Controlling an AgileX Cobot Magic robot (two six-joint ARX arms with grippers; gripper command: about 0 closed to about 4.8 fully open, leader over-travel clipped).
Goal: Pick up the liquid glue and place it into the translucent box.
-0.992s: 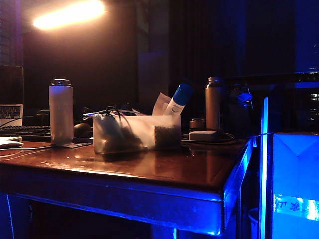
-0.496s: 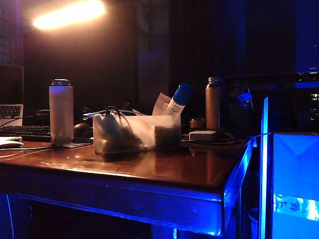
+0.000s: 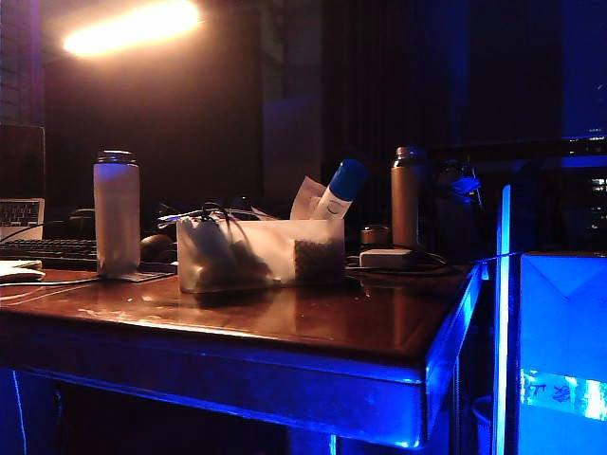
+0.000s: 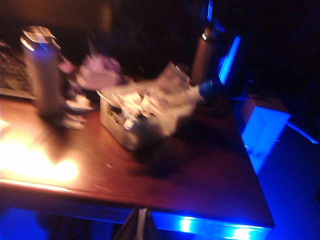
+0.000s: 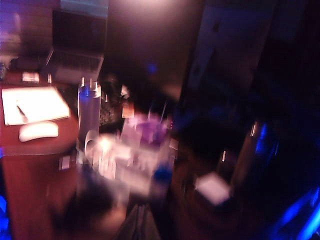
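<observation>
The slim white liquid glue bottle with a tall blue cap (image 3: 337, 193) stands tilted inside the low frosted translucent plastic box (image 3: 260, 252), its cap leaning toward one o'clock above the box's rim. The box sits on the glossy brown wooden table (image 3: 313, 327), with dark cables and other items showing through its walls. At nine o'clock from the box stands a wider white flask with a dark lid (image 3: 116, 214); at three o'clock, near the table's far edge, stands a brown metal bottle (image 3: 407, 196) with a small white adapter (image 3: 385, 258) in front of it.

Neither arm appears in the exterior view. The left gripper (image 4: 140, 227) shows only as a dark tip at the edge of its blurred wrist view, well apart from the box (image 4: 131, 121); its jaws are closed together on nothing. The right gripper (image 5: 141, 226) is likewise a dark tip in a blurred view, jaws closed together on nothing.
</observation>
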